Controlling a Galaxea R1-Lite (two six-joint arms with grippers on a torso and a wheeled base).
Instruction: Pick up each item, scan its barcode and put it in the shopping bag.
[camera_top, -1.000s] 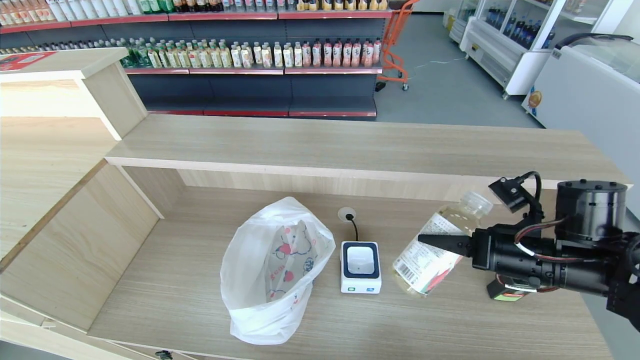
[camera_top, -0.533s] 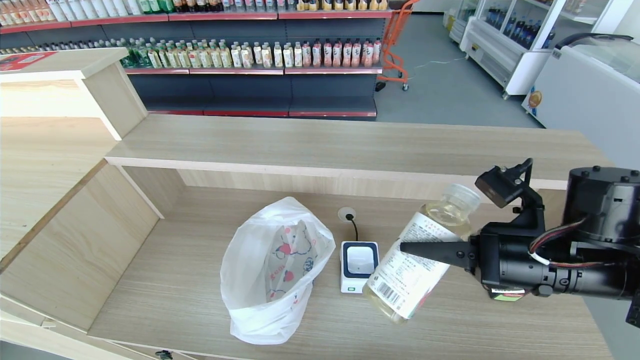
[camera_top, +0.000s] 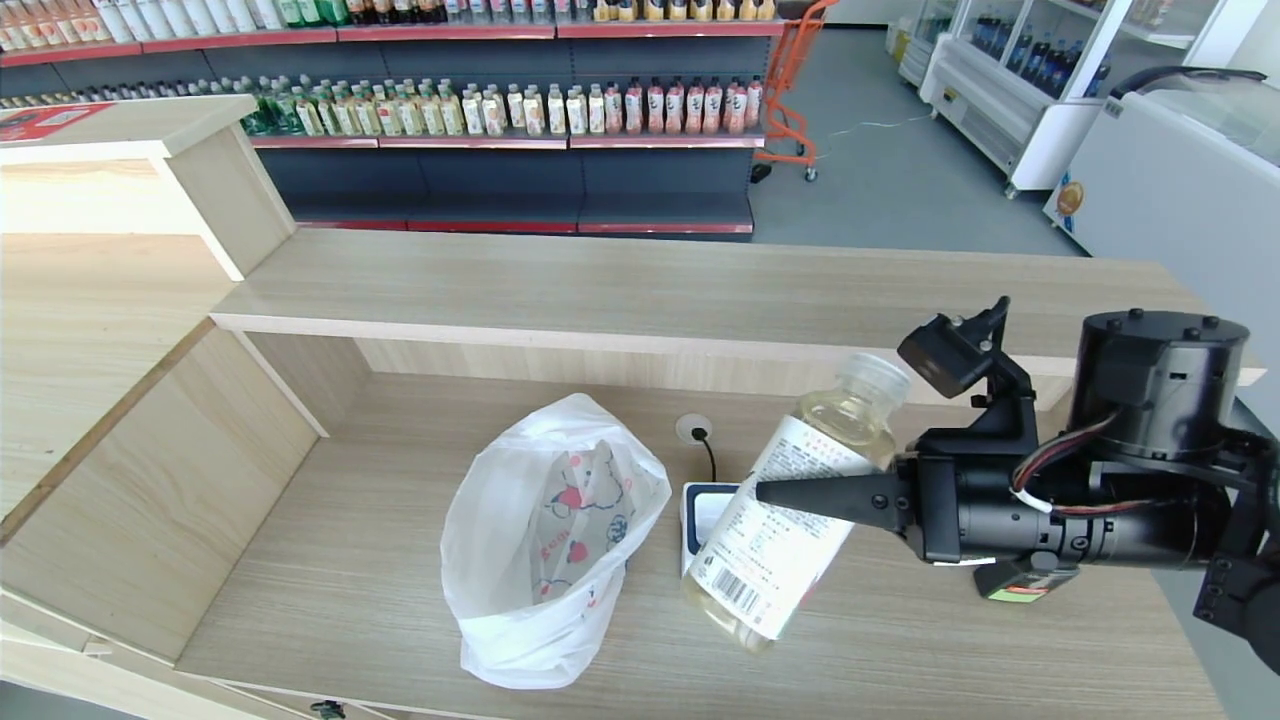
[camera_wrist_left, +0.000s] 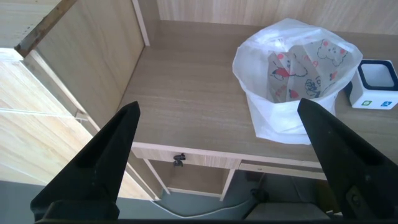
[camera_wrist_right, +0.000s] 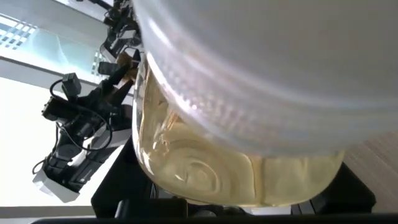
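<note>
A clear bottle (camera_top: 790, 510) of pale yellow liquid with a white label hangs tilted above the counter, cap up and to the back right. My right gripper (camera_top: 775, 500) is shut on the bottle's middle. Its lower end hangs over the white scanner (camera_top: 700, 505) and hides most of it. The barcode on the label faces up. In the right wrist view the bottle (camera_wrist_right: 249, 124) sits very close. The white shopping bag (camera_top: 540, 540) stands open to the scanner's left, with its own printed pattern showing inside. My left gripper (camera_wrist_left: 217, 106) is open, above the counter's near edge, left of the bag (camera_wrist_left: 280, 112).
A small green and red item (camera_top: 1020, 585) lies on the counter under my right arm. A raised wooden ledge (camera_top: 700, 290) runs along the back, a side wall (camera_top: 150, 500) on the left. A cable runs from the scanner (camera_wrist_left: 373, 84) to a port (camera_top: 693, 428).
My right gripper has carried the bottle left and slightly up, from beside the scanner to over it. The bag and scanner stay put.
</note>
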